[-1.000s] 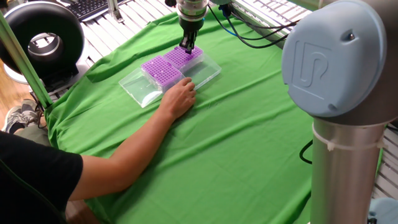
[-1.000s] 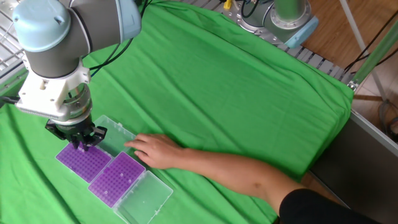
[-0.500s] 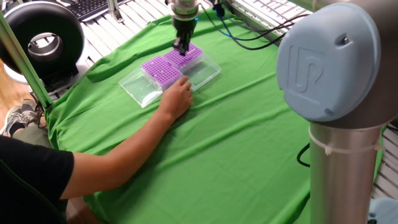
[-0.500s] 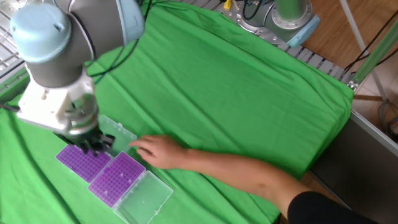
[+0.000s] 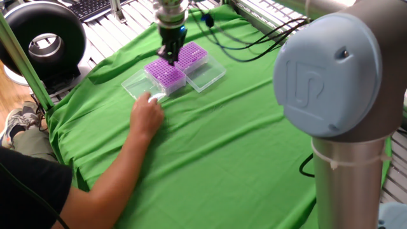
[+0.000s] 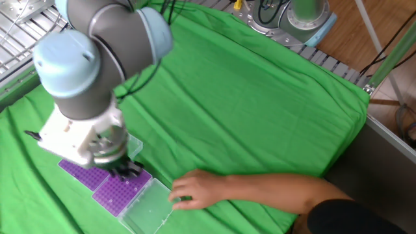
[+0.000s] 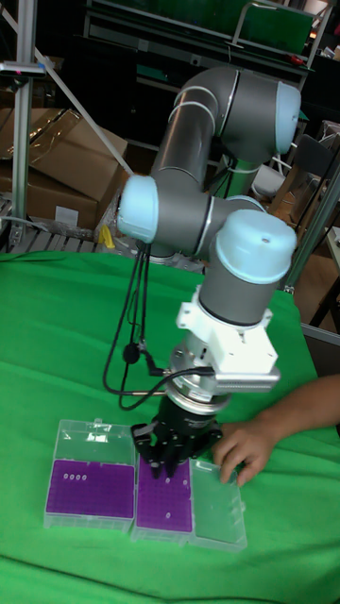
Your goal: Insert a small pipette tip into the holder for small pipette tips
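Two alike purple racks lie side by side in clear boxes with the lids folded open. I cannot tell which one is the holder for small pipette tips. My gripper hangs just above the rack nearest the person. Its fingers look drawn together. No pipette tip can be made out between them; it is too small to see. The second rack lies beside it.
A person's hand rests on the green cloth by the open clear lid. The second lid lies flat. A black ring light and cables stand beyond the cloth.
My gripper has moved from the farther rack to above the rack nearer the person. The person's hand has slid away from the racks' side toward the open lid.
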`<state>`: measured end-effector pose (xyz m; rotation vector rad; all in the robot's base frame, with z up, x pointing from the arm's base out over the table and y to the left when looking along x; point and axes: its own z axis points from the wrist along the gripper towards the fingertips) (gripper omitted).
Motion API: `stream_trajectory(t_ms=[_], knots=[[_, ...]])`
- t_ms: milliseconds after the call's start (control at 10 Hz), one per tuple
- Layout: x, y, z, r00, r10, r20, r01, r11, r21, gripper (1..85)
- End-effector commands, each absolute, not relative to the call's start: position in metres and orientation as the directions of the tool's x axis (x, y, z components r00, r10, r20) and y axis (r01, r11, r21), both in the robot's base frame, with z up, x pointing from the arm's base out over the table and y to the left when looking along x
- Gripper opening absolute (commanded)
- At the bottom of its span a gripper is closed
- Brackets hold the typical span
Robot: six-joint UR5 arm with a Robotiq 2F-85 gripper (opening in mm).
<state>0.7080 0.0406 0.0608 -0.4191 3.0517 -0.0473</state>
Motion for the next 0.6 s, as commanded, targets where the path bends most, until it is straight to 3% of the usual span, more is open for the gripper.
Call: stream_trajectory(t_ms=[0,500], knots=[[0.696,0.079,0.058,-0.984,-0.173,-0.036,-0.173,0.985,0.012,24.7],[0.7,0.088,0.05,-0.989,-0.142,-0.044,-0.143,0.99,0.018,23.0]])
